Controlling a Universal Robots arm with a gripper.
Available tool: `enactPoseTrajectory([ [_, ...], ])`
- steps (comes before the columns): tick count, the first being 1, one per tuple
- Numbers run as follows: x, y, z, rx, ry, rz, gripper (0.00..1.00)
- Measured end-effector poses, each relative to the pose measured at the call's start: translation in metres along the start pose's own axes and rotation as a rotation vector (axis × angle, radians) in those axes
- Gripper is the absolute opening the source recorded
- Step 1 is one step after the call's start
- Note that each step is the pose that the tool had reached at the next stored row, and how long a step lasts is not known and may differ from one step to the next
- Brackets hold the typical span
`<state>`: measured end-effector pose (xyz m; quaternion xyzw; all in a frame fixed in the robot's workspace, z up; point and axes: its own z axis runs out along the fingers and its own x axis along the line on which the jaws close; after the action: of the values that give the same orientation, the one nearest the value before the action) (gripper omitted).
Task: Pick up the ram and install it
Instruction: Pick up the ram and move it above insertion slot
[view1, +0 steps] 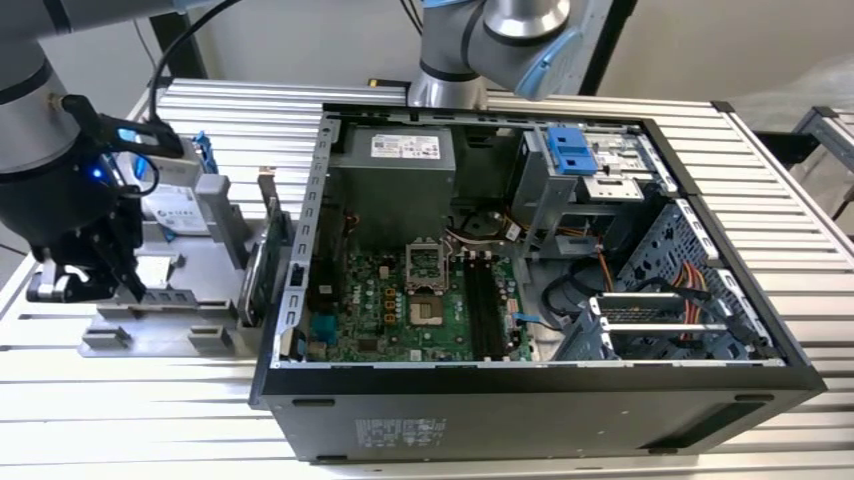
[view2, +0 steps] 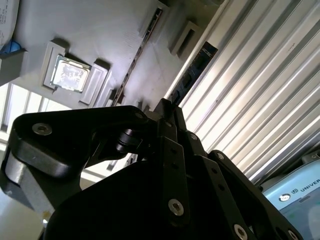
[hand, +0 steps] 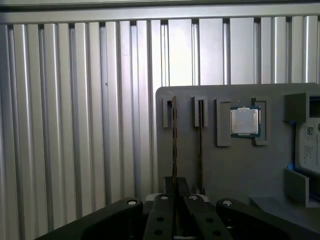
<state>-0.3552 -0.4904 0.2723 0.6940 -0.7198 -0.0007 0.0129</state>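
Observation:
In both wrist views the ram (hand: 174, 140) (view2: 192, 72), a thin dark stick seen edge-on, runs out from between my black fingers. My gripper (hand: 175, 182) (view2: 167, 107) is shut on its near end. The stick's far end sits just beside its slot bracket on the grey fixture (hand: 225, 170). In the exterior view my gripper (view1: 127, 288) hangs over that fixture (view1: 147, 335) at the exterior view's left, outside the open computer case (view1: 534, 405). The motherboard's long black memory slots (view1: 483, 310) lie inside the case.
A second memory stick (hand: 201, 145) stands in the neighbouring fixture slot, next to a processor chip (hand: 245, 121). A hard drive in a blue frame (view1: 180, 215) stands at the back of the fixture, and a green expansion card (view1: 274, 255) stands between fixture and case. Another arm's joint (view1: 494, 40) rises behind the case.

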Motion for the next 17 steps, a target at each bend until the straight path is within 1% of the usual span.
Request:
enactPoseTrajectory([
  [17, 0.0001, 0.0001, -0.0069, 0.0000, 0.0000, 0.000, 0.00],
])
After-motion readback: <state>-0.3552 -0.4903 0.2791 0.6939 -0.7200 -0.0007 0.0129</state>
